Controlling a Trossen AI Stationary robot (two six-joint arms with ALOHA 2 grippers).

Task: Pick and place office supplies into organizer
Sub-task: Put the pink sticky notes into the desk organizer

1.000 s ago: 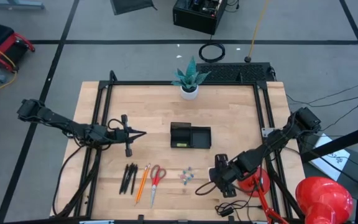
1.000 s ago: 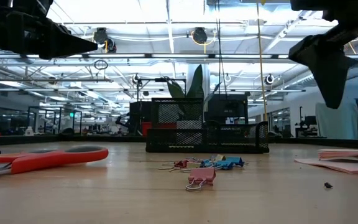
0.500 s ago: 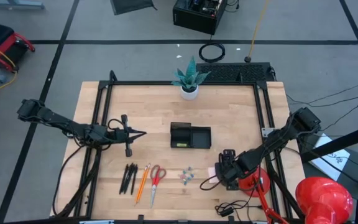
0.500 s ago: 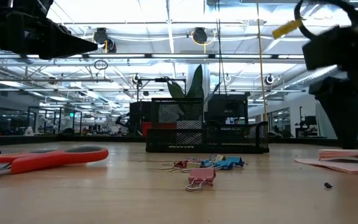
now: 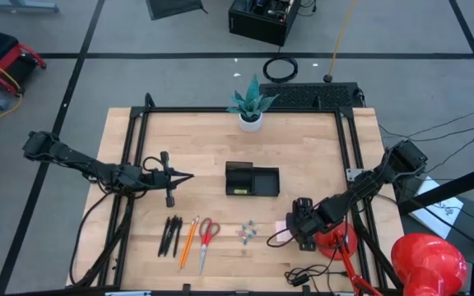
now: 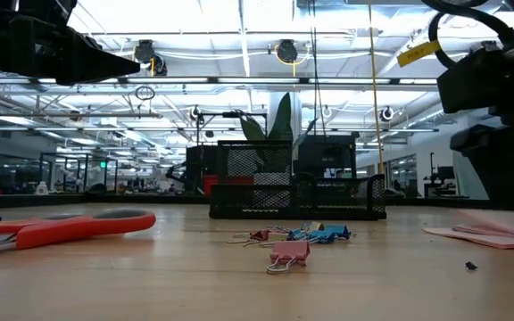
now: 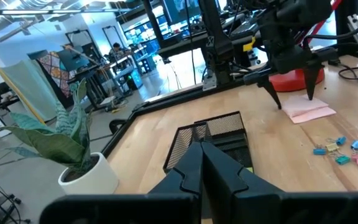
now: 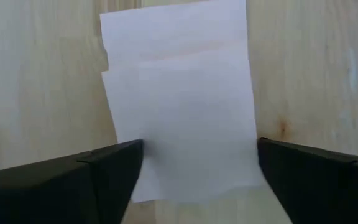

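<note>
Right gripper (image 8: 194,162), fingers apart, straddled the pink square sticky-note pad (image 8: 179,99); black mesh organizer (image 5: 252,179) awaited nearly all supplies.

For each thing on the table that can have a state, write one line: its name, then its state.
Left gripper: shut, holding nothing, above bare table.
Right gripper: open, fingers on either side of the sticky-note pad.
Sticky-note pad: flat on the table, not gripped yet.
Organizer: upright, something pale yellow in one compartment.
Scissors: lying flat, blades closed.
Binder clips: scattered loose.

Clips (image 5: 247,231) between scissors (image 5: 205,240) and sticky-note pad (image 8: 182,99)
</note>
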